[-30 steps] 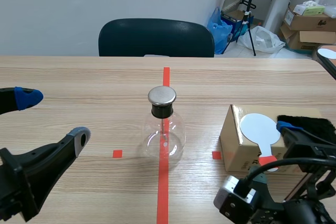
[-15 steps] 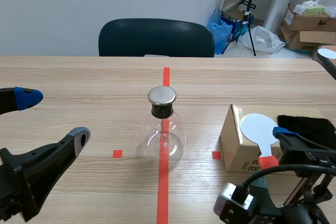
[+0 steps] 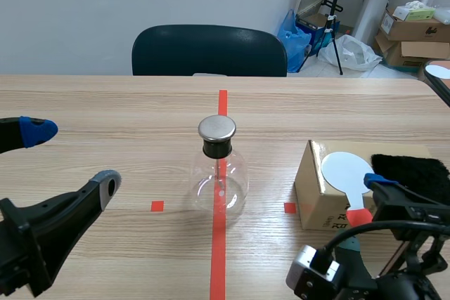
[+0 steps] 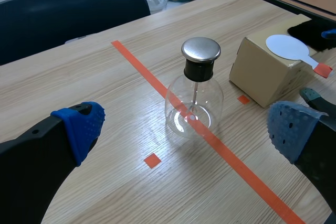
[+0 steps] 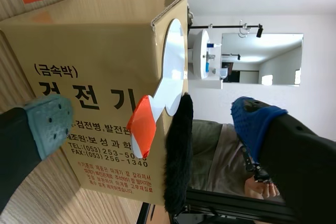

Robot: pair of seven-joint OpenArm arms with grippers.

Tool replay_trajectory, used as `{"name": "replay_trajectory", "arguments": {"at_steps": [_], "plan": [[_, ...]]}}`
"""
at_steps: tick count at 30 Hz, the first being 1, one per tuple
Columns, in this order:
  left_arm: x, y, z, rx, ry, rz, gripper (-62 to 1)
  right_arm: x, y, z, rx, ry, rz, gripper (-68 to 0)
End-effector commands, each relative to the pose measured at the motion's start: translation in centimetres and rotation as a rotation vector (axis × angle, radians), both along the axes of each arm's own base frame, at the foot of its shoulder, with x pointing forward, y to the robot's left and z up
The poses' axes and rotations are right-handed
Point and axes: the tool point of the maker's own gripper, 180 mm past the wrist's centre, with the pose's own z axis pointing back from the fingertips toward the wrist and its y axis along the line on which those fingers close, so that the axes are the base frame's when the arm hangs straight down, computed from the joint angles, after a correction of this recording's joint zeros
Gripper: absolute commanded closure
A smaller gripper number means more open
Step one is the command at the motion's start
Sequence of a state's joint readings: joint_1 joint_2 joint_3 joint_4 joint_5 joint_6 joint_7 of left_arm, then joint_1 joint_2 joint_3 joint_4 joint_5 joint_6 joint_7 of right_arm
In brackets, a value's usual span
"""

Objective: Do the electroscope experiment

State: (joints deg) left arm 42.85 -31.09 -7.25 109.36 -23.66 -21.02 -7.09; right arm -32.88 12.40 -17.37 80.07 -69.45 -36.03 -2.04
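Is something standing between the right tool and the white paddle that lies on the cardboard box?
Nothing visible does. The right tool is open, and the white paddle has its orange handle jutting past the edge of the cardboard box, straight ahead of it. The black fur lies beside the paddle, not in front of it.

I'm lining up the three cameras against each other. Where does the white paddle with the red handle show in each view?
Scene view: the white paddle lies on top of the cardboard box, right of the glass flask.
Left wrist view: the paddle lies on the box, beyond the flask.
Right wrist view: the paddle is seen edge-on on the box, beside the black cloth.
Shared landmark: the cardboard box.
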Motion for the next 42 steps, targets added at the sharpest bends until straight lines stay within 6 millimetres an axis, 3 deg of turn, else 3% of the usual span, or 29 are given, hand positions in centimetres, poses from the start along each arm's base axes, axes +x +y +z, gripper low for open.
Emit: {"name": "replay_trajectory", "arguments": {"at_steps": [1, 4, 10, 14, 42], "plan": [[0.11, -0.31, 0.85, -0.028, -0.023, 0.003, -62.3, 0.7, -0.36, 0.91, -0.006, -0.037, -0.005, -49.9], [0.11, -0.31, 0.85, -0.028, -0.023, 0.003, -62.3, 0.71, -0.4, 0.92, -0.006, -0.037, -0.006, -36.3], [0.11, -0.31, 0.85, -0.028, -0.023, 0.003, -62.3, 0.71, -0.4, 0.92, -0.006, -0.037, -0.006, -16.6], [0.11, -0.31, 0.85, -0.028, -0.023, 0.003, -62.3, 0.71, -0.4, 0.92, -0.006, -0.037, -0.006, -0.1], [0.11, -0.31, 0.85, -0.028, -0.023, 0.003, -62.3, 0.71, -0.41, 0.91, -0.006, -0.036, -0.006, -0.8]]}}
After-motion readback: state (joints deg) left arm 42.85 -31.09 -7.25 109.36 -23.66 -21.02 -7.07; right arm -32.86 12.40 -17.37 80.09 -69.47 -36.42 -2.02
